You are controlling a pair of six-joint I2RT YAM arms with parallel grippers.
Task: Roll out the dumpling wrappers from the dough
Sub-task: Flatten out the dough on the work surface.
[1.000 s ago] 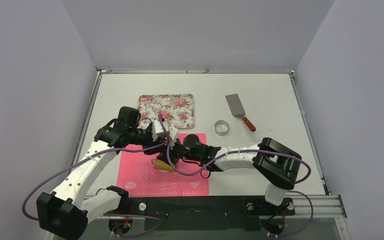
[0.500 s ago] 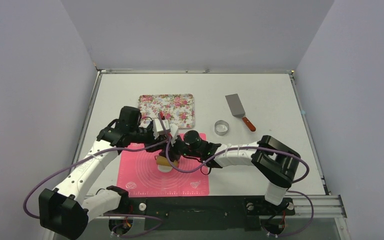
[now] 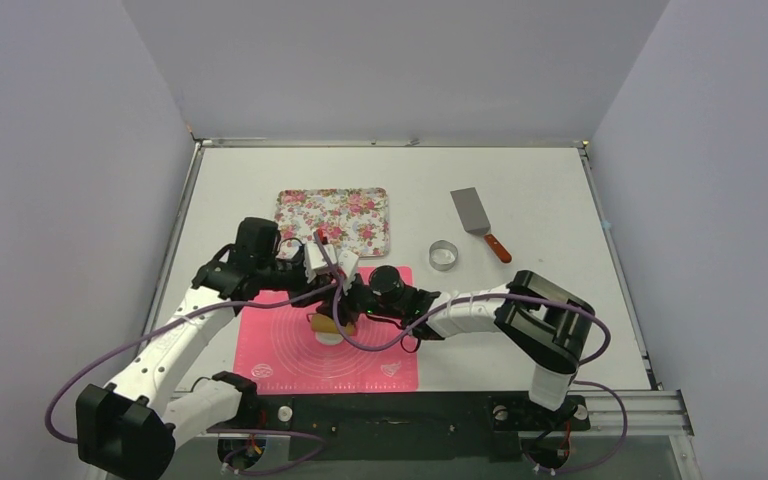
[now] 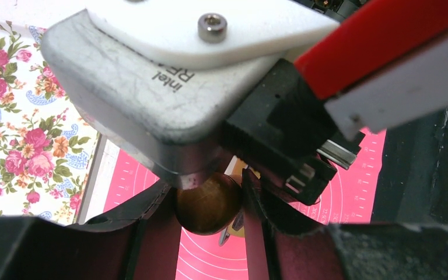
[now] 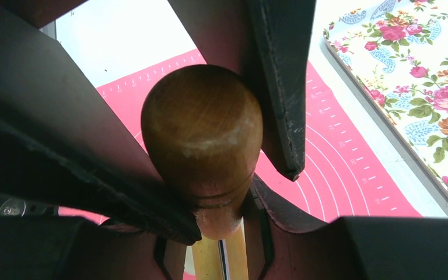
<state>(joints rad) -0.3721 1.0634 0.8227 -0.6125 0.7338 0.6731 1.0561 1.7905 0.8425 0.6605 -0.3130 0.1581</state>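
A wooden rolling pin (image 3: 331,322) hangs tilted over the pink mat (image 3: 285,352). Both grippers meet at one brown handle (image 5: 201,125). My right gripper (image 5: 219,239) is shut on the handle's neck, with the pale barrel (image 5: 210,259) running down behind it. My left gripper (image 4: 210,230) is shut on the handle's round knob (image 4: 209,203), and its dark fingers (image 5: 283,81) flank the knob in the right wrist view. In the top view the left gripper (image 3: 337,298) and right gripper (image 3: 353,304) sit side by side. A small white patch of dough (image 3: 328,339) shows under the pin; I cannot tell if it is a dumpling wrapper.
A floral tray (image 3: 335,218) lies just behind the mat, also seen in the wrist views (image 4: 17,134) (image 5: 420,87). A metal ring cutter (image 3: 444,255) and a spatula (image 3: 477,220) lie on the table to the right.
Both arms have shifted slightly toward the front with the rolling pin. Both grips look unchanged.
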